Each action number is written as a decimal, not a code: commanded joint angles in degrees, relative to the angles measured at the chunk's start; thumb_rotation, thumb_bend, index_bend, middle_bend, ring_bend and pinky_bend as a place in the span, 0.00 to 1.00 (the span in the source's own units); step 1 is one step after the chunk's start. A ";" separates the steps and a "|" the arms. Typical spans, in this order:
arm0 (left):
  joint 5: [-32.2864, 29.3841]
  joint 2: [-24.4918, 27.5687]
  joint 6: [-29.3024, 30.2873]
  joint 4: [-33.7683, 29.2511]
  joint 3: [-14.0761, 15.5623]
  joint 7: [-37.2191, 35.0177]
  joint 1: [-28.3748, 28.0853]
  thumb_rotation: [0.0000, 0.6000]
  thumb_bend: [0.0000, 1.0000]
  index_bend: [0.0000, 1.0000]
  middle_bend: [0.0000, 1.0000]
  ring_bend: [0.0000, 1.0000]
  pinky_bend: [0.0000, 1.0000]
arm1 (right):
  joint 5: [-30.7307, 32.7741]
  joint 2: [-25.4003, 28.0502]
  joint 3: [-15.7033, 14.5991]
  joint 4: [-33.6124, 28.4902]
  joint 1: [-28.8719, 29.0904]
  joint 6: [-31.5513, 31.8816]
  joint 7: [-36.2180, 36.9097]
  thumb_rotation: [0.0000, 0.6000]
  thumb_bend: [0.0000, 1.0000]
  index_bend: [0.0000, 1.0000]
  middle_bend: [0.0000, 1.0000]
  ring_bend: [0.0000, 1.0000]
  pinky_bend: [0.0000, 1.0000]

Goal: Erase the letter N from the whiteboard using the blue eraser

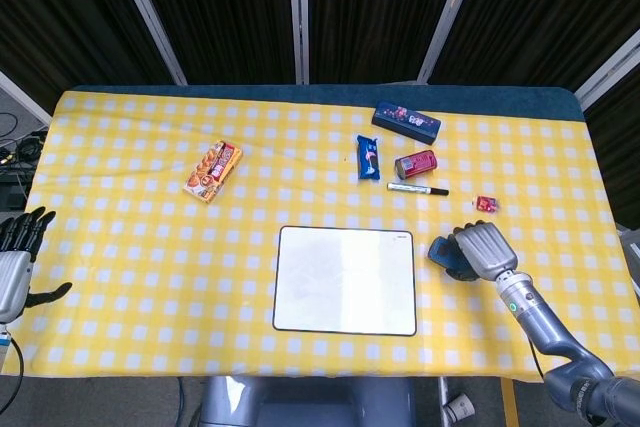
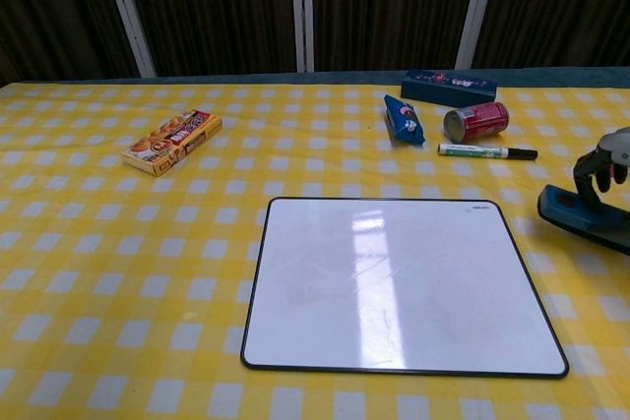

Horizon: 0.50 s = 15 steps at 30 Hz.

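The whiteboard (image 1: 345, 280) (image 2: 389, 282) lies flat near the table's front edge, its surface blank white with no letter visible. My right hand (image 1: 480, 248) (image 2: 607, 162) grips the blue eraser (image 1: 446, 256) (image 2: 583, 217) to the right of the board, off its edge, over the yellow checked cloth. My left hand (image 1: 17, 257) hangs at the far left beside the table with its fingers apart, holding nothing.
Behind the board lie a black marker (image 1: 417, 188) (image 2: 487, 151), a red can (image 1: 415, 164) (image 2: 476, 121), a blue snack packet (image 1: 369, 158) (image 2: 403, 118) and a dark box (image 1: 406, 121) (image 2: 448, 87). A small red item (image 1: 487, 204) sits right, an orange snack box (image 1: 213, 171) (image 2: 172, 141) left.
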 commanded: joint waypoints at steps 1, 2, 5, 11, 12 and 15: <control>0.53 0.10 0.21 -0.21 0.17 -0.29 0.03 1.00 0.00 0.00 0.00 0.00 0.00 | 1.41 2.98 0.63 -5.45 -2.51 2.79 1.45 1.00 0.00 0.00 0.00 0.00 0.00; 0.77 0.14 0.32 -0.26 0.25 -0.40 0.06 1.00 0.00 0.00 0.00 0.00 0.00 | 0.98 3.92 0.58 -6.76 -3.30 4.34 1.38 1.00 0.00 0.00 0.00 0.00 0.00; 1.36 0.30 0.62 -0.40 0.40 -0.93 0.15 1.00 0.00 0.00 0.00 0.00 0.00 | -0.30 6.48 0.53 -10.31 -5.81 9.18 1.82 1.00 0.00 0.00 0.00 0.00 0.00; 3.33 1.09 2.38 -1.12 0.71 -2.48 0.68 1.00 0.00 0.00 0.00 0.00 0.00 | -4.84 11.42 0.67 -16.87 -13.27 23.61 7.27 1.00 0.00 0.00 0.00 0.00 0.00; 3.64 1.23 2.68 -1.27 0.78 -2.67 0.80 1.00 0.00 0.00 0.00 0.00 0.00 | -5.43 11.48 0.61 -16.57 -14.18 25.28 7.14 1.00 0.00 0.00 0.00 0.00 0.00; 4.37 1.67 3.45 -1.66 1.05 -3.23 1.19 1.00 0.00 0.00 0.00 0.00 0.00 | -6.94 10.88 0.11 -14.77 -16.41 28.89 6.23 1.00 0.00 0.00 0.00 0.00 0.00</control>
